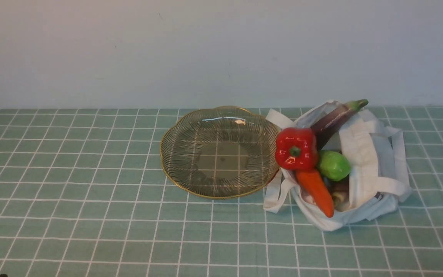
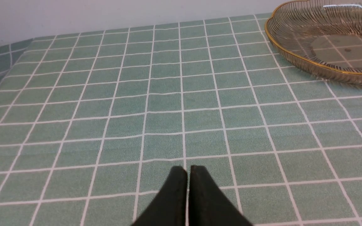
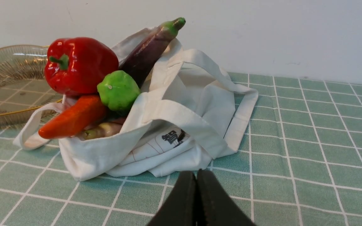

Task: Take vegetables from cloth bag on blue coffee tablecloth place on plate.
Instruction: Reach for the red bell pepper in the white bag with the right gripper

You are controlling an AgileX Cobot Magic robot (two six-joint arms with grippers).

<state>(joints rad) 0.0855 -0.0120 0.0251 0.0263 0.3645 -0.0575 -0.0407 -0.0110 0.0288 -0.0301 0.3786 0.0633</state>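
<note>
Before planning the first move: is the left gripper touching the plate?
Apart. The left wrist view shows several tablecloth squares lying between the shut left gripper and the plate.

The left gripper [image 2: 187, 172] points toward the counter's far edge, low over the surface, its dark jaws pressed together with nothing between them. The right gripper [image 3: 196, 175] is posed alike: jaws together, empty, aimed at the far edge.

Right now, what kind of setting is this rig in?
Likely a staged tabletop setup: checked tablecloth against a bare wall, glossy vegetables in a cloth bag, empty glass plate.
</note>
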